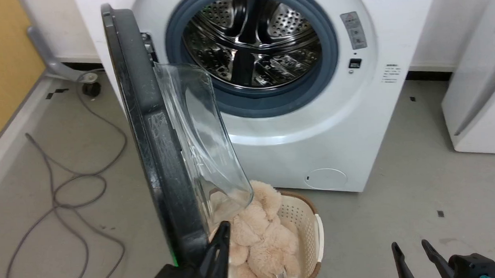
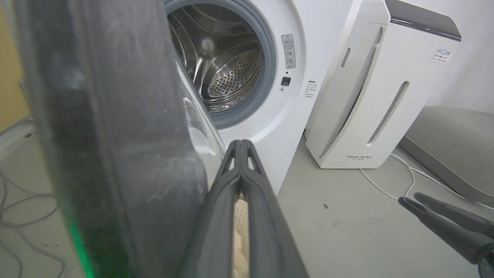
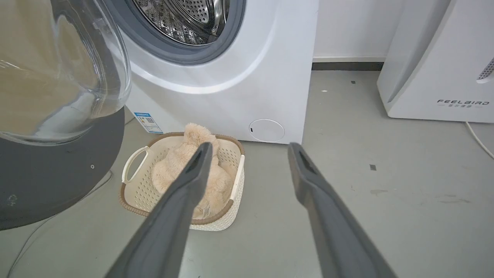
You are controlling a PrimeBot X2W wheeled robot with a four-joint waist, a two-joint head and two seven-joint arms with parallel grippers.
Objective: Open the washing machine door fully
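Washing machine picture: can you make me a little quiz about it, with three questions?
1. True or false: the washing machine door is shut over the steel drum.
2. What lies in the basket on the floor? A) socks B) a fluffy beige toy C) bottles
3. Which one has its two fingers pressed together: the left gripper or the right gripper?

Key: 1 false, the door stands open. 2 B. 3 the left gripper; the right one's fingers are spread apart.
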